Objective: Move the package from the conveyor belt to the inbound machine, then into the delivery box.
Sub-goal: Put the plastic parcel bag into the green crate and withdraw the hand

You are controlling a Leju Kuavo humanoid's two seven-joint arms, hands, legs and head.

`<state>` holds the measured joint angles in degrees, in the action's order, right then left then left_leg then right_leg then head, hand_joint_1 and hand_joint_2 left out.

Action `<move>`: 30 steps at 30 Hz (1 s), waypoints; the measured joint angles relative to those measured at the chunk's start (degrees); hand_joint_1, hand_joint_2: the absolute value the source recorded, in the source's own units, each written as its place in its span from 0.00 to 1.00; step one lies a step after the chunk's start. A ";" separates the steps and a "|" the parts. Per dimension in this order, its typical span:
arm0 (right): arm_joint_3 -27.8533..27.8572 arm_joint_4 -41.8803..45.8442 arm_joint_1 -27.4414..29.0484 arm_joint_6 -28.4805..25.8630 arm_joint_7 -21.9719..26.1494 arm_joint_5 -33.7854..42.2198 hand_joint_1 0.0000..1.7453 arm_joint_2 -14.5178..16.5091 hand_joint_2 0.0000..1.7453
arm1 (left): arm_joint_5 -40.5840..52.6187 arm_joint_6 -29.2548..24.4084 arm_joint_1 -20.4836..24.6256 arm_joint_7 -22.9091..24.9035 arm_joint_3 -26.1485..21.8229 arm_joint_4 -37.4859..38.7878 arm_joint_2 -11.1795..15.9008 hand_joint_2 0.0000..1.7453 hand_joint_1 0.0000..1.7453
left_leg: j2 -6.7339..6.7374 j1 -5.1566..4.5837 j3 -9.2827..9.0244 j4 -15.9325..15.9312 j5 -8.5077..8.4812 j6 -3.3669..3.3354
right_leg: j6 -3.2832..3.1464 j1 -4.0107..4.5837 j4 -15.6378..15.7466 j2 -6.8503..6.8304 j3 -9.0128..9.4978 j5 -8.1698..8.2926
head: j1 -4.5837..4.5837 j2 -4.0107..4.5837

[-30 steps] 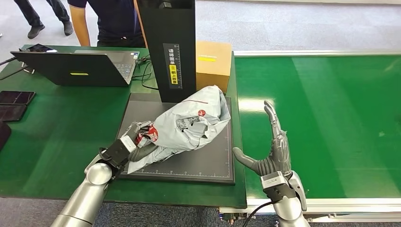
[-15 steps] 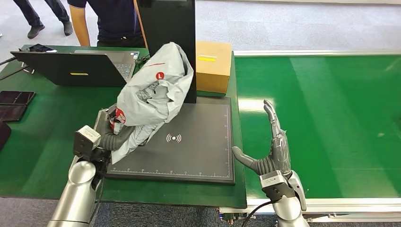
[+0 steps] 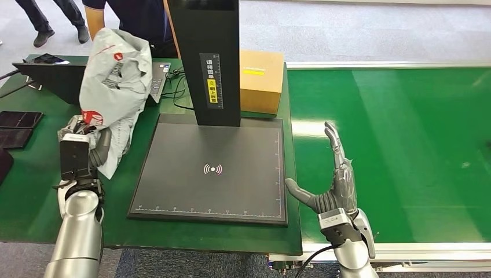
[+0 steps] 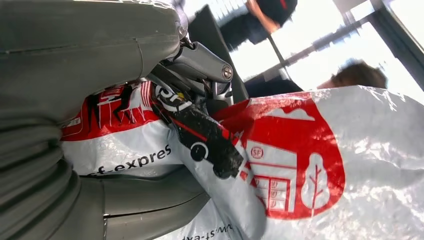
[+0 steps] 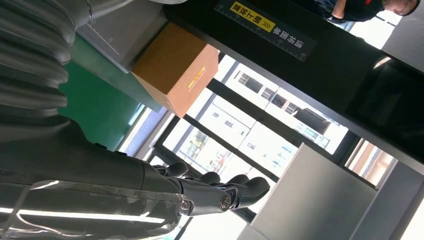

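The green conveyor belt [image 3: 399, 156] takes up the right side of the head view, its surface bare under a bright glare near the inner edge. Left of it lies the inbound machine's flat black scan pad [image 3: 214, 168], with a black upright column [image 3: 204, 58] rising from its far edge and a white wireless mark at its centre. A brown cardboard box [image 3: 262, 78] stands just beside the column, toward the belt. The grey courier package [image 3: 113, 87] (red logo and printing on crumpled plastic) hangs in the air left of the pad, over the green table [image 3: 35, 174] and in front of a laptop [image 3: 63, 81]. The left hand [image 3: 87, 147] grips the package's lower end, its thumb and dark fingers pressed into the plastic. The right hand [image 3: 330, 182] stands upright at the belt's near edge, fingers straight and spread, thumb out, holding nothing. A person [image 3: 136, 23] stands behind the table.
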<state>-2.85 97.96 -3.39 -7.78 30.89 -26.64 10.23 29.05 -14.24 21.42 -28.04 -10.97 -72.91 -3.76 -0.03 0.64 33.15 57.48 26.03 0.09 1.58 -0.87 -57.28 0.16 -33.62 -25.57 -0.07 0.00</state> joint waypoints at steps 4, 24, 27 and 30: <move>0.08 0.00 0.01 -0.36 0.33 -0.10 0.00 0.00 1.00 | 1.61 -5.32 1.70 0.53 -3.29 4.27 0.79 1.00 1.00 | 0.01 0.00 0.01 0.00 0.00 0.00 | 0.00 0.00 -0.01 0.00 -0.01 0.00 | -0.01 0.00; 0.38 0.02 0.01 -1.07 -0.19 -0.73 0.00 0.02 1.00 | 40.56 -21.07 6.44 24.22 -7.88 14.27 6.29 1.00 1.00 | 0.01 0.00 0.09 0.00 0.00 0.00 | 0.00 0.00 -0.01 0.01 -0.10 0.00 | -0.01 0.00; 0.38 0.09 0.04 -0.90 -0.42 -0.91 0.00 0.02 1.00 | 45.39 -19.42 7.09 28.40 -8.04 16.58 6.99 1.00 1.00 | 0.01 0.00 0.09 0.01 0.00 0.00 | -0.01 0.00 -0.01 0.01 -0.10 0.00 | 0.00 0.00; 0.38 0.45 0.13 -0.82 -0.64 -1.11 0.00 0.03 1.00 | 49.62 -18.08 7.42 32.25 -8.31 18.79 7.47 1.00 1.00 | 0.01 0.00 0.12 0.00 0.00 0.00 | -0.01 0.00 -0.01 0.01 -0.13 0.00 | -0.01 0.00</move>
<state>-2.46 98.42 -3.25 -8.60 30.24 -27.75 10.26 78.67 -32.32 28.84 4.21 -19.27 -54.12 3.72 -0.03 0.64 33.27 57.49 26.03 0.09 1.57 -0.87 -57.28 0.17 -33.75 -25.57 -0.08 0.00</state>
